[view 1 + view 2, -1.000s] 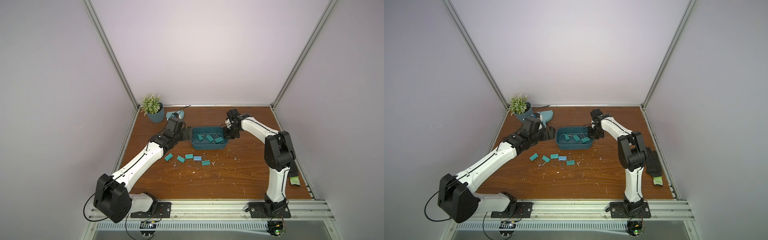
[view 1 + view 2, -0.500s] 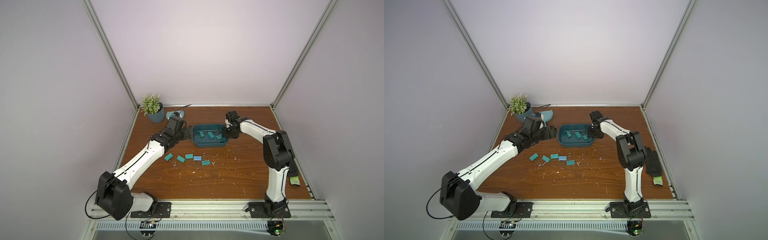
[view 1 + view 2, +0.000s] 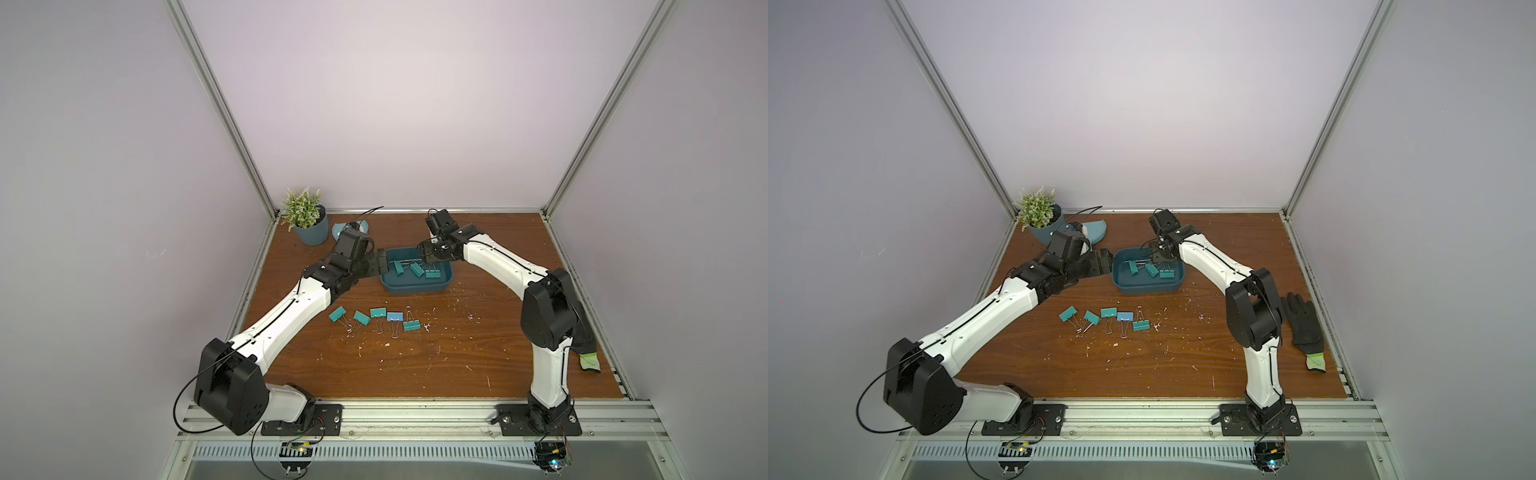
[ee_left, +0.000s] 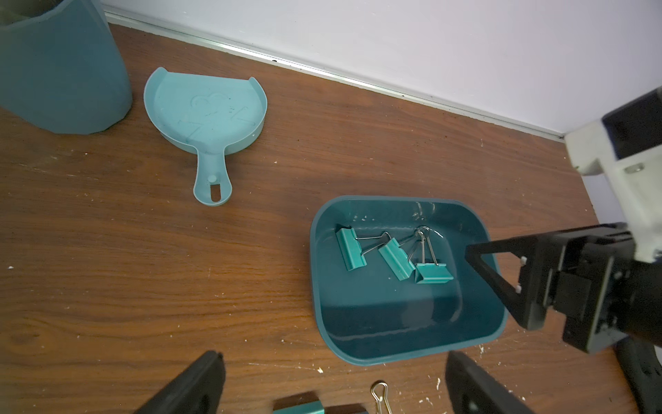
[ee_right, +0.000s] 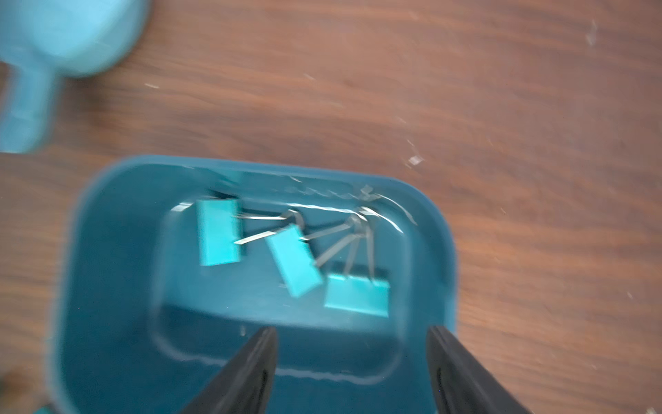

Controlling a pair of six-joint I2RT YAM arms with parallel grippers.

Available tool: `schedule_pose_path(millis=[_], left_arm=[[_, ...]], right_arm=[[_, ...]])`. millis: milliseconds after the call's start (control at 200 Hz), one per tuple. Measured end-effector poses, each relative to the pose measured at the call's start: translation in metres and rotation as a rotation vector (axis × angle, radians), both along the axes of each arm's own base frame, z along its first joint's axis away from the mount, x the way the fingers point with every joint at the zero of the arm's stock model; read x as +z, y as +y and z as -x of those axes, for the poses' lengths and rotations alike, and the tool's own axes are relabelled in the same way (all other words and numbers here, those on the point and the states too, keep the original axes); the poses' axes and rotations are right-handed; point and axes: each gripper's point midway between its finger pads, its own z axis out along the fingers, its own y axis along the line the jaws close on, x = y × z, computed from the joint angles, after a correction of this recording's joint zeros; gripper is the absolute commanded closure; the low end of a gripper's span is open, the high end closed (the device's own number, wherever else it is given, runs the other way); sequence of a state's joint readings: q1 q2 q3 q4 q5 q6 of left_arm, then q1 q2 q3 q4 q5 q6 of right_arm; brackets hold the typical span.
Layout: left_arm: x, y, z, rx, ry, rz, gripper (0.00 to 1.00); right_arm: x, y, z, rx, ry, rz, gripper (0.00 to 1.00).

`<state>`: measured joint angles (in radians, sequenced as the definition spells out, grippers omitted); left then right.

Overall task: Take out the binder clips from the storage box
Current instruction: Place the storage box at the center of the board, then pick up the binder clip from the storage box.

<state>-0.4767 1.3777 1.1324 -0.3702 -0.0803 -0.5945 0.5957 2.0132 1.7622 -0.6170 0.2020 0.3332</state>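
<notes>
Blur softens binder clips (image 5: pixel 293 260) inside storage box (image 5: pixel 107 286).

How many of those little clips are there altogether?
8 binder clips. Three lie in the storage box; five sit in a row on the table in front of it, including the light blue clip. None seems hidden.

Pale lilac walls (image 3: pixel 395 104) with aluminium corner posts (image 3: pixel 222 108) enclose a scuffed, evenly lit brown wooden tabletop (image 3: pixel 415 374).

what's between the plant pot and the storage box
The light-teal dustpan lies between the plant pot and the storage box, clearest in the left wrist view.
</notes>
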Motion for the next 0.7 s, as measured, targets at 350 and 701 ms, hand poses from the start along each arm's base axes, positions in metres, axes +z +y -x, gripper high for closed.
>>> schedule_pose_path(millis=[350, 701], left_arm=[[-0.001, 0.004, -0.001, 0.015, -0.003, -0.018, 0.01], [0.002, 0.007, -0.002, 0.026, 0.000, -0.033, 0.00]], right_arm=[[-0.071, 0.023, 0.001, 0.085, 0.135, 0.065, 0.28], [-0.095, 0.034, -0.009, 0.145, 0.165, 0.088, 0.35]])
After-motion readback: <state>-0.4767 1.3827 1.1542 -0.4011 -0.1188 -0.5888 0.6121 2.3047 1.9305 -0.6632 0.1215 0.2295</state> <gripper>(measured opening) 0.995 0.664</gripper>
